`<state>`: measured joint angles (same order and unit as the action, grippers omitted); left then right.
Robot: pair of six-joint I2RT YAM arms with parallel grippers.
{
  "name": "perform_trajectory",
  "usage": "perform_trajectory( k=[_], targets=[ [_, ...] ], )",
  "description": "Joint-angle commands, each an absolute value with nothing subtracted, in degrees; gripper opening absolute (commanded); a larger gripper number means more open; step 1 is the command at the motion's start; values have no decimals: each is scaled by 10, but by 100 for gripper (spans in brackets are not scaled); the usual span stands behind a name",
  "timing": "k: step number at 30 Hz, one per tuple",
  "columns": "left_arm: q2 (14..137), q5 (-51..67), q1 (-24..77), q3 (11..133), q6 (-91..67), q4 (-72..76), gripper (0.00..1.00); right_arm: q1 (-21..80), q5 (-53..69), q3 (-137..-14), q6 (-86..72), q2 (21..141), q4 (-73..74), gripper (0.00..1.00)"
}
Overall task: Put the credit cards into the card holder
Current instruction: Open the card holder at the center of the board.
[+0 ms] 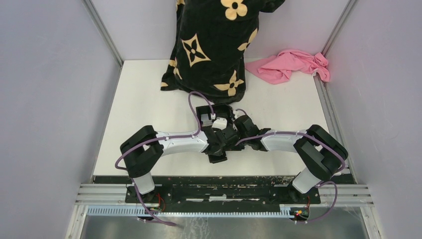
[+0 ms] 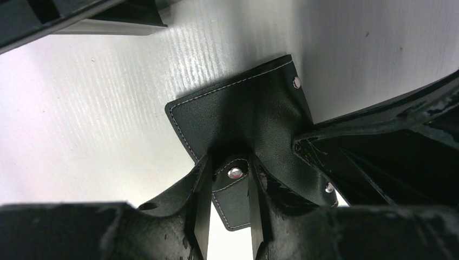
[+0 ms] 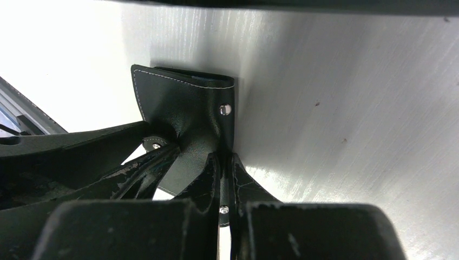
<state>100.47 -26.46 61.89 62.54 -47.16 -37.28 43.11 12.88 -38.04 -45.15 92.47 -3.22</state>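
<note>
From above, my two arms reach in and meet at the middle of the white desk (image 1: 144,109). My left claw (image 1: 220,144) and my right claw (image 1: 238,135) are right next to each other, and it is all so black there that I cannot tell things apart. A big black cloth (image 1: 214,45) with cream flower and star shapes hangs at the back. A pink cloth (image 1: 288,64) lies bunched in the far right corner. I can read no words on either cloth. From my left wrist I see the card holder (image 2: 243,114). It is black, with a thin white sewn line along its edge and small shiny snaps (image 2: 296,82). It is folded shut. My left claw is squeezed onto the little strap with a snap on it. My right claw pokes in from the right and touches the holder's side. From my right wrist the card holder is just past my fingers (image 3: 203,179), over the desk. My right claw is pinched tight on its thin flap. There are no letters on the holder that I can read.
</note>
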Motion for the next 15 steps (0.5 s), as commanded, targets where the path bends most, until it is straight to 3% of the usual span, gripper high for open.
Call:
perform_trajectory(
  k=[1,15],
  targets=[
    [990,-359,612,597,-500,-459,5,435,68,-342,-420,976,125,1],
    [916,-391,605,562,-554,-488,3,432,65,-346,-417,1004,129,1]
  ],
)
